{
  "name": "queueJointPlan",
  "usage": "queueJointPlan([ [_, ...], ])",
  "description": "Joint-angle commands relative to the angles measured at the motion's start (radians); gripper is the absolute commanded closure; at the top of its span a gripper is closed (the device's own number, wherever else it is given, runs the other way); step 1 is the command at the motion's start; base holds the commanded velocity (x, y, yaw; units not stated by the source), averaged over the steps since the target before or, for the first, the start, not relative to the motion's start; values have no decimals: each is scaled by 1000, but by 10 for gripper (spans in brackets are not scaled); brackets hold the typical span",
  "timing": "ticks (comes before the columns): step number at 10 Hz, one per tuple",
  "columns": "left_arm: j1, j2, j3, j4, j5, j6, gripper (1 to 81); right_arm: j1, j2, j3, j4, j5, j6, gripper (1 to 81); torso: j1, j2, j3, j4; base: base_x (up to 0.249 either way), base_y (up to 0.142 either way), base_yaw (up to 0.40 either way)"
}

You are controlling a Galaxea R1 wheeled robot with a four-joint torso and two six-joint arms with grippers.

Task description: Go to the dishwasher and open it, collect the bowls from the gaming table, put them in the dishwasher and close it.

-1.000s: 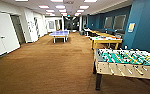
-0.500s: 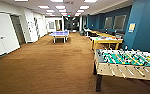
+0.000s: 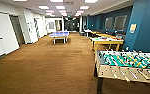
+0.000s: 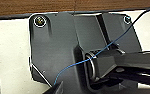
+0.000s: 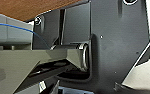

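Note:
The gaming table (image 3: 106, 40), a white-topped table on yellow legs, stands along the blue right wall and carries small colourful items. Whether bowls are among them is too small to tell. The dishwasher is out of view. Both wrist views look down on my own dark plates and jointed bars against a white body panel (image 4: 11, 50), with brown carpet (image 5: 28, 7) beyond.
A table-football table (image 3: 127, 65) with a green field stands close on the right. A blue table-tennis table (image 3: 59, 34) is far ahead in the middle. White doors (image 3: 2, 35) line the left wall. Wide brown carpet (image 3: 46, 65) stretches between them.

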Motion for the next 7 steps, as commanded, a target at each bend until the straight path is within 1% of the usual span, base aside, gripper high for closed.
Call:
queueJointPlan([
  [1,-42,-6,-1,-3,46,0,10,48,-5,3,-7,-61,-4,10,0,0,0,0,142,0,0],
  [7,-42,-6,-1,-2,46,0,10,50,9,-15,-7,-61,-4,10,0,0,0,0,147,0,0],
])
